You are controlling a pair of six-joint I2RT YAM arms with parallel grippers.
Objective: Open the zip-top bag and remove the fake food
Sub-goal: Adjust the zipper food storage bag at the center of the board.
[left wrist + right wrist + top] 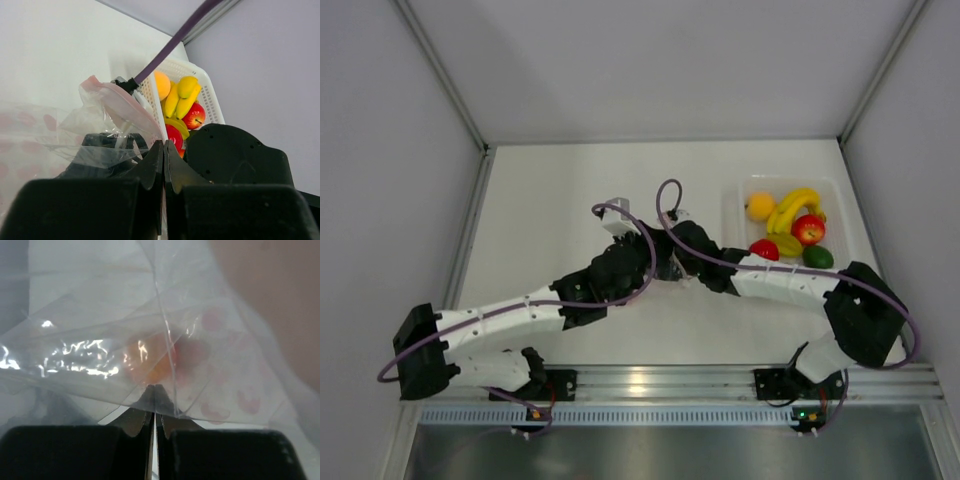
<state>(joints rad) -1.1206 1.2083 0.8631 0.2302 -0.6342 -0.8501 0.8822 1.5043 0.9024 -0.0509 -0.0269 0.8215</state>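
The zip-top bag (pixel 107 120) is clear crinkly film with a pink zip strip (pixel 117 100), held up between both grippers at the table's middle. My left gripper (pixel 164 146) has its jaws pressed together on the bag's edge. My right gripper (pixel 154 388) is shut on a fold of the bag's film (pixel 100 340). A blurred orange-red piece of fake food (pixel 160 362) shows through the film just beyond its tips. In the top view the two grippers meet (pixel 662 258) and the arms hide most of the bag.
A white tray (pixel 735 212) stands at the right, close to the right arm. It holds an orange (pixel 760 206), bananas (pixel 794 208), a red apple (pixel 808 230), a tomato (pixel 765 250) and a lime (pixel 817 257). Grey walls enclose the table.
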